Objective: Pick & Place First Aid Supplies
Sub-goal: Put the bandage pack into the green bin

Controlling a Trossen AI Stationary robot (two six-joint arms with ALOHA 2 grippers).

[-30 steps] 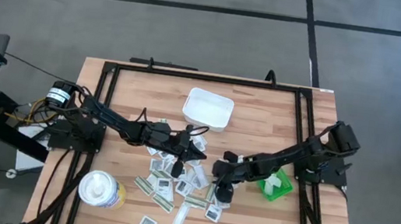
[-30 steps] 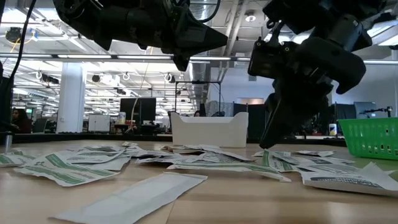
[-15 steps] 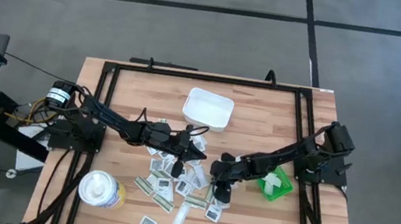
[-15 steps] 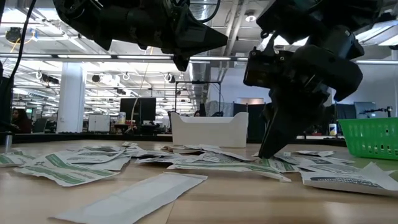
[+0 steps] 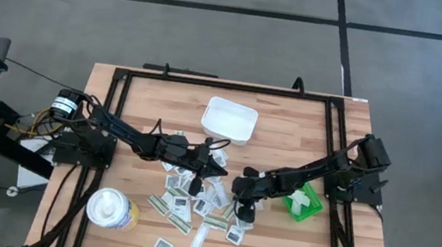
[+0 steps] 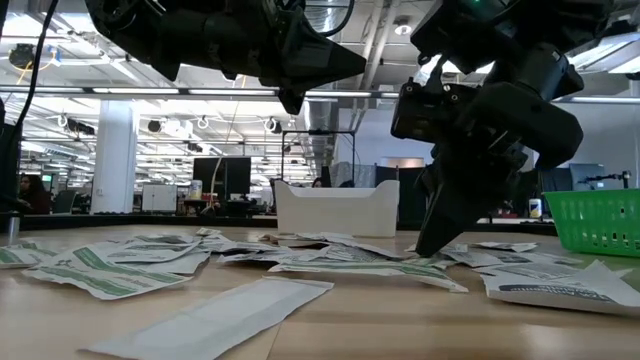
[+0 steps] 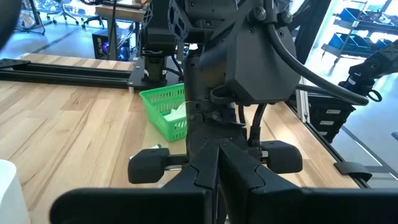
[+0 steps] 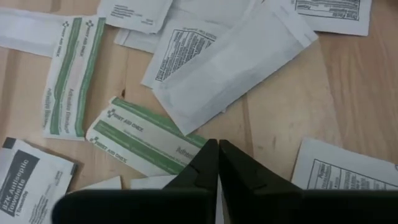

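White tray point(image 5: 229, 119), green bin point(image 5: 305, 203), perhaps a tub point(image 5: 111, 209)

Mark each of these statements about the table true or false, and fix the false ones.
1. The right tool is down among the packets. True.
2. The white tray holds packets. False: it looks empty.
3. The green bin sits on the right arm's side. True.
4. The left tool is inside the tray. False: it hangs above the packets, short of the tray.
5. The right tool's fingers are wide open. False: they are shut together.
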